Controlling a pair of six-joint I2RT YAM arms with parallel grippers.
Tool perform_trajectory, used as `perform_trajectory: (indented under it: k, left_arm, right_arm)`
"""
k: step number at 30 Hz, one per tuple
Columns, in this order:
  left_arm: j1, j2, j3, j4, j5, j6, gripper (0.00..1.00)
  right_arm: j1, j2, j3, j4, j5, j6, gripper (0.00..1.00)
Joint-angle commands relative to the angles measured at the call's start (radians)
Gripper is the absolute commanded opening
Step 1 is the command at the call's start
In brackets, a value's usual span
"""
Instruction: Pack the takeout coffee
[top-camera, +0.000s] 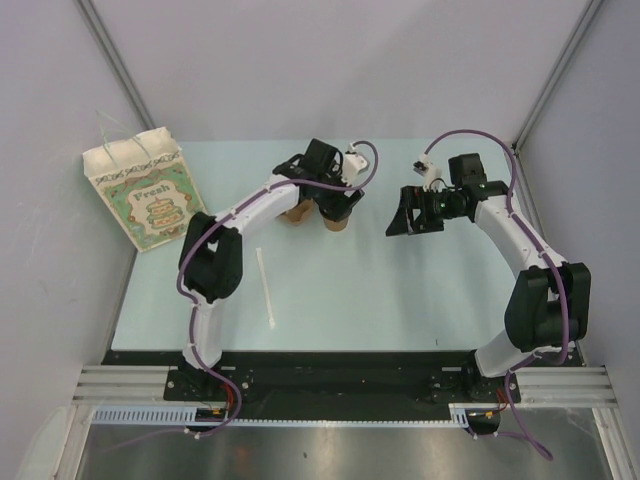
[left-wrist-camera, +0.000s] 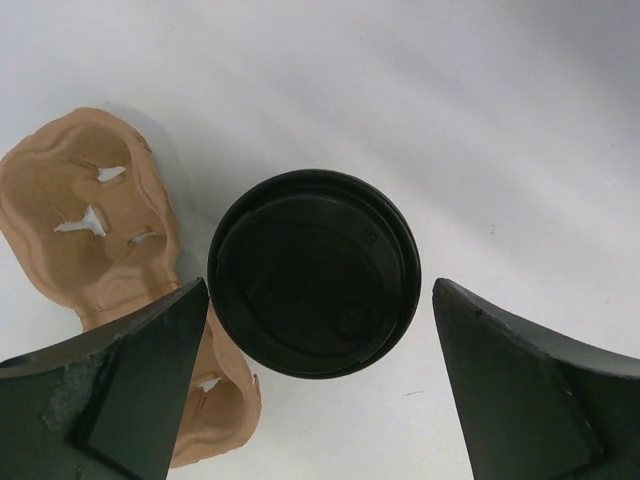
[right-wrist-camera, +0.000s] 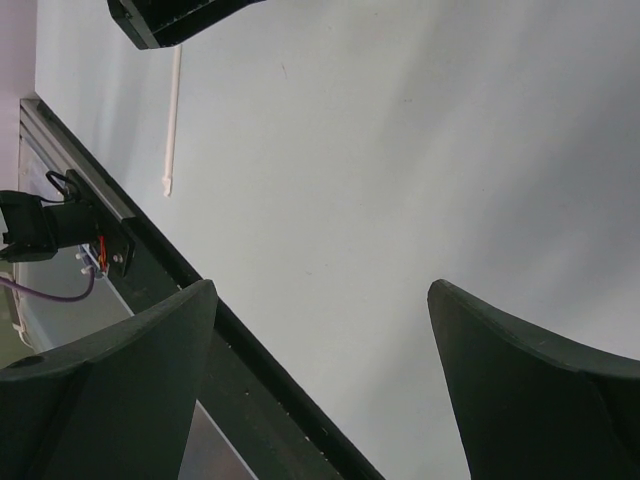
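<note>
The takeout coffee (left-wrist-camera: 315, 272) stands upright on the table, and the left wrist view shows its round black lid from above. In the top view only a bit of its tan side (top-camera: 337, 223) shows under the left arm. My left gripper (left-wrist-camera: 320, 288) hovers over it, open, one finger on each side of the lid. The right finger stands clear of the lid and the left fingertip (left-wrist-camera: 190, 300) is very close to its rim. My right gripper (top-camera: 405, 216) hangs open and empty to the right of the cup, above bare table (right-wrist-camera: 320, 286).
A brown pulp cup carrier (left-wrist-camera: 90, 225) lies just left of the cup, partly under my left finger. A white stir stick (top-camera: 266, 286) lies on the table nearer the front. A printed paper bag (top-camera: 145, 192) stands at the back left. The dark front rail (right-wrist-camera: 200, 300) borders the table.
</note>
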Motion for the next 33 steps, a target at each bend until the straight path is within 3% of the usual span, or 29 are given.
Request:
perform_trajectory:
  k: [1, 9, 12, 16, 22, 33]
  left_arm:
    - [0.008, -0.032, 0.076, -0.027, 0.031, -0.024, 0.99]
    - [0.091, -0.113, 0.181, -0.068, 0.094, -0.110, 1.00]
    - [0.153, -0.119, 0.165, -0.070, 0.084, -0.123, 0.94]
    - [0.226, -0.078, 0.136, -0.081, 0.089, -0.103, 0.76]
    - [0.312, 0.016, 0.153, -0.148, 0.136, 0.018, 0.57]
    - [0.336, 0.157, 0.158, -0.160, 0.110, 0.107, 0.52]
  right_arm:
    - [-0.007, 0.007, 0.023, 0.029, -0.032, 0.012, 0.93]
    - [-0.007, -0.006, 0.023, 0.021, -0.029, 0.009, 0.93]
    - [-0.008, -0.007, 0.023, 0.027, -0.035, 0.013, 0.93]
    - [-0.011, -0.006, 0.023, 0.027, -0.041, 0.015, 0.93]
    - [-0.017, -0.007, 0.023, 0.015, -0.042, 0.005, 0.93]
    - [-0.019, 0.026, 0.023, 0.003, -0.064, -0.002, 0.93]
